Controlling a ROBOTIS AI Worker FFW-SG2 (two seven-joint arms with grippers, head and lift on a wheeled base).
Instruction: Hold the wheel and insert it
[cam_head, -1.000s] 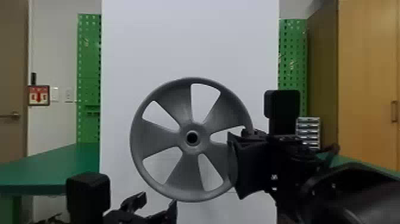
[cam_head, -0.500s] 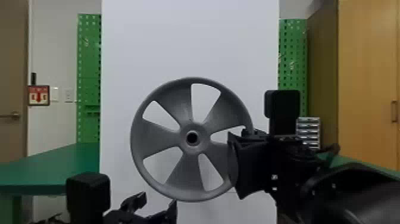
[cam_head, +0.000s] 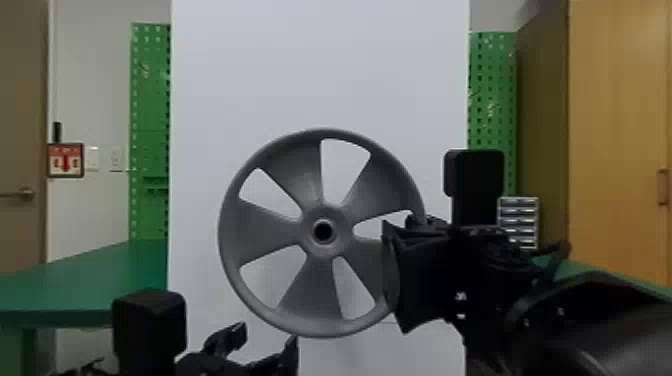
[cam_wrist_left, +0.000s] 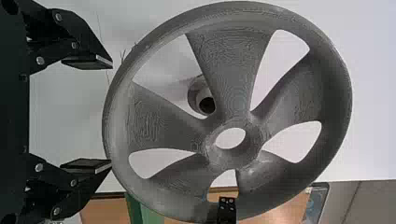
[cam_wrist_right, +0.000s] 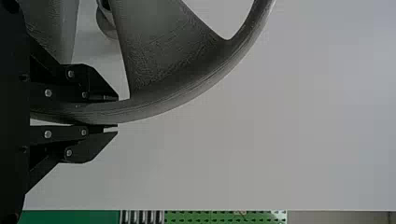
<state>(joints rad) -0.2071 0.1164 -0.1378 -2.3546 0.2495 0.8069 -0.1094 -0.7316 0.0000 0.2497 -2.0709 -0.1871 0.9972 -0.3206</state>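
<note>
The grey spoked wheel (cam_head: 295, 235) is upright before the white panel, its round hub hole facing the head camera. At its right rim is my right gripper (cam_head: 395, 280); in the right wrist view that gripper (cam_wrist_right: 116, 112) is shut on the wheel's rim (cam_wrist_right: 154, 105). My left gripper (cam_head: 267, 337) is low, just below the wheel's lower left, and its fingers stand apart. In the left wrist view this gripper (cam_wrist_left: 112, 114) is open beside the wheel (cam_wrist_left: 159, 126), nothing between its fingers. Behind the wheel a grey round peg-like part (cam_wrist_left: 198, 93) with a dark hole shows through a spoke opening.
A tall white panel (cam_head: 320, 65) stands behind the wheel. Green tables (cam_head: 90, 275) reach out on both sides, with green pegboards (cam_head: 150, 100) behind. A small drawer unit (cam_head: 518, 215) and wooden cabinet (cam_head: 615, 125) are at the right.
</note>
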